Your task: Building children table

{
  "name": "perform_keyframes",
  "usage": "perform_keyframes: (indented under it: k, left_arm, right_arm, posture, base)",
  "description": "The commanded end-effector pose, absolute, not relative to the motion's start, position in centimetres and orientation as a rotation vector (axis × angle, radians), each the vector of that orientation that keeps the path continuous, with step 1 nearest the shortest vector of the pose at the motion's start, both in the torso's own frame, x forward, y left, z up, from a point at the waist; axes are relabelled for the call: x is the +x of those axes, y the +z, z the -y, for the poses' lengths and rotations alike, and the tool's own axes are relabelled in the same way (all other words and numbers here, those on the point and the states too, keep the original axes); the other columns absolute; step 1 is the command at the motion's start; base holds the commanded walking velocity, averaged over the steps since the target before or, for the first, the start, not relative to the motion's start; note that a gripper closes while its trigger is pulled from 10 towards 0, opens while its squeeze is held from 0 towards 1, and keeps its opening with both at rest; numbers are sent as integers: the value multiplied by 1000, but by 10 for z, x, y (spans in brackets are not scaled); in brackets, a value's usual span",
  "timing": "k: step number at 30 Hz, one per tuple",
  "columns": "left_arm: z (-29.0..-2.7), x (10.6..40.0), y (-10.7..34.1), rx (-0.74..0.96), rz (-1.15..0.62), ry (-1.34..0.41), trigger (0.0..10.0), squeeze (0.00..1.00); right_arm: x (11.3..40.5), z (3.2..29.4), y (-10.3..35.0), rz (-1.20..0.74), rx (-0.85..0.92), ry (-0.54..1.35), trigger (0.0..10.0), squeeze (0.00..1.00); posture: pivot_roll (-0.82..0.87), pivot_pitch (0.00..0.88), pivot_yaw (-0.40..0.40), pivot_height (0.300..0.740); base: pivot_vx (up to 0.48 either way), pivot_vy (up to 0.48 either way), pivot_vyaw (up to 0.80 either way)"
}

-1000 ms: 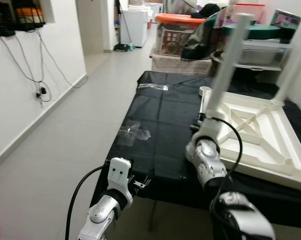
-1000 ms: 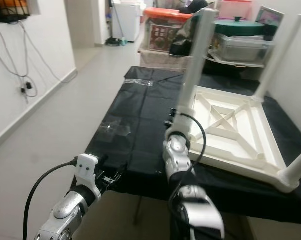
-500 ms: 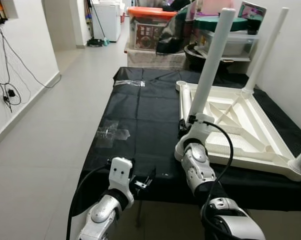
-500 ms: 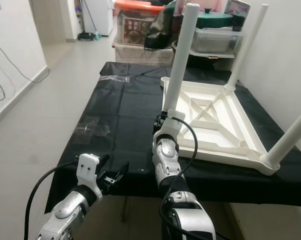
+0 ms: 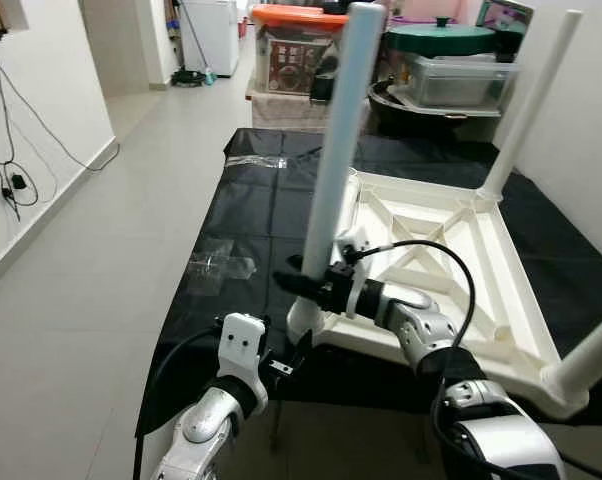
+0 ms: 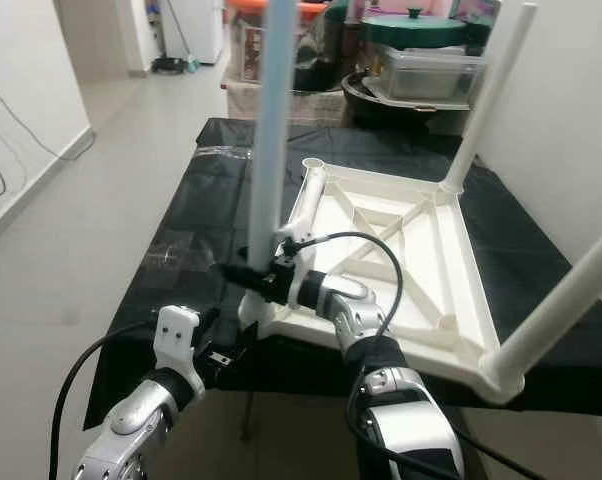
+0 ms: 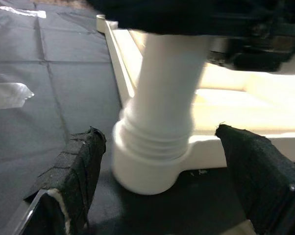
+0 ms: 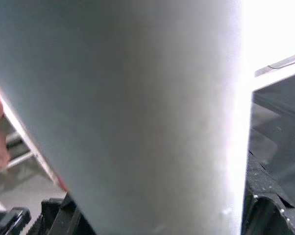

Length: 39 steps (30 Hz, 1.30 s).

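Clamping the upright table leg [image 5: 333, 170] low down, the right tool [image 5: 311, 285]; left tool [image 7: 157, 196] spread wide

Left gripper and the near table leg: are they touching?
Apart. The left wrist view shows gaps between both fingers and the leg.

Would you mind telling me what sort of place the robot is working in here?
Probably a lived-in home, perhaps a hallway or storage corner: a tiled floor, stacked storage bins beside a covered pot, and a white appliance farther down the passage.
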<state>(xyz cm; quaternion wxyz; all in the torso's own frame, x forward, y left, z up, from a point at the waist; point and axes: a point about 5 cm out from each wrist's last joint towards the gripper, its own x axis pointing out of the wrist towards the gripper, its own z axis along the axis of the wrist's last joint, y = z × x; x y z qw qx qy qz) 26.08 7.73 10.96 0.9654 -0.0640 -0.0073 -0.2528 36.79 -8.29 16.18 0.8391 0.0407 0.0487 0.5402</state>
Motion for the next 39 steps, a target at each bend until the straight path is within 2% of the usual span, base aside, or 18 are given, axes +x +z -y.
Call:
perform_keyframes:
  k: [1, 4, 6, 8, 9, 10, 11, 13, 14, 15, 17, 18, 23, 26, 28, 30, 33, 39]
  left_arm:
    - [-78, 261, 108, -120, 9, -511, 10000, 0]
    - [-78, 261, 108, -121, 11, -508, 10000, 0]
    - [-78, 261, 108, -121, 11, -508, 10000, 0]
    - [-78, 261, 109, -121, 12, -508, 10000, 0]
    - [-78, 261, 109, -123, 11, -509, 10000, 0]
    - [-78, 261, 109, -123, 11, -509, 10000, 0]
    - [-78, 261, 109, -124, 10, -510, 10000, 0]
    - [-78, 260, 108, -124, 9, -512, 10000, 0]
    - [-78, 260, 108, -124, 9, -512, 10000, 0]
    - [-78, 259, 107, -124, 8, -513, 10000, 0]
    - [-78, 259, 107, -124, 8, -513, 10000, 0]
    - [-78, 259, 107, -123, 7, -516, 10000, 0]
    - [-77, 259, 106, -122, 5, -518, 10000, 0]
    - [-77, 258, 104, -122, 1, -522, 10000, 0]
    - [-76, 258, 103, -119, -1, -527, 10000, 0]
    - [-76, 258, 103, -119, -1, -527, 10000, 0]
    - [-76, 258, 103, -118, 0, -527, 10000, 0]
    - [-76, 259, 104, -119, 3, -523, 10000, 0]
  right_arm:
    - [372, 75, 164, -106, 14, 1102, 10000, 0]
    - [379, 81, 160, -120, 1, 968, 10000, 0]
    - [379, 81, 160, -120, 1, 968, 10000, 0]
    - [385, 93, 156, -136, 7, 810, 10000, 0]
    - [391, 108, 152, -159, 8, 619, 10000, 0]
    - [391, 108, 152, -159, 8, 619, 10000, 0]
    - [394, 119, 150, -177, 8, 499, 10000, 0]
    - [397, 154, 144, -211, 6, 140, 10000, 0]
    - [397, 154, 144, -211, 6, 140, 10000, 0]
    - [395, 175, 140, -211, 30, -74, 10000, 0]
    - [395, 175, 140, -211, 30, -74, 10000, 0]
    - [390, 191, 136, -201, 83, -269, 10000, 0]
    - [386, 195, 131, -190, 139, -379, 10000, 0]
    - [382, 178, 127, -159, 198, -437, 10000, 0]
    - [384, 151, 132, -125, 233, -386, 10000, 0]
    - [384, 151, 132, -125, 233, -386, 10000, 0]
    - [390, 132, 147, -58, 280, -307, 10000, 0]
    - [395, 136, 162, 10, 227, -301, 10000, 0]
  posture:
    - [158, 0, -79, 740]
    - [155, 0, -76, 740]
    - [155, 0, -76, 740]
    - [150, 0, -71, 740]
    - [150, 0, -73, 740]
    - [150, 0, -73, 740]
    - [150, 0, -73, 740]
    - [143, 0, -68, 740]
    - [143, 0, -68, 740]
    - [145, 0, -71, 740]
    - [145, 0, -71, 740]
    - [146, 0, -71, 740]
    - [139, 0, -67, 740]
    - [139, 0, -69, 740]
    - [143, 0, -73, 740]
    - [143, 0, -73, 740]
    - [145, 0, -78, 740]
    - [146, 0, -81, 740]
  base:
    - [0, 0, 0]
    - [0, 0, 0]
    - [0, 0, 0]
    - [0, 0, 0]
    - [0, 0, 0]
    - [0, 0, 0]
    - [0, 0, 0]
    - [0, 0, 0]
    - [0, 0, 0]
    - [0, 0, 0]
    - [0, 0, 0]
    - [0, 0, 0]
    - [0, 0, 0]
    - [0, 0, 0]
    - [0, 0, 0]
    - [0, 0, 0]
    - [0, 0, 0]
    - [0, 0, 0]
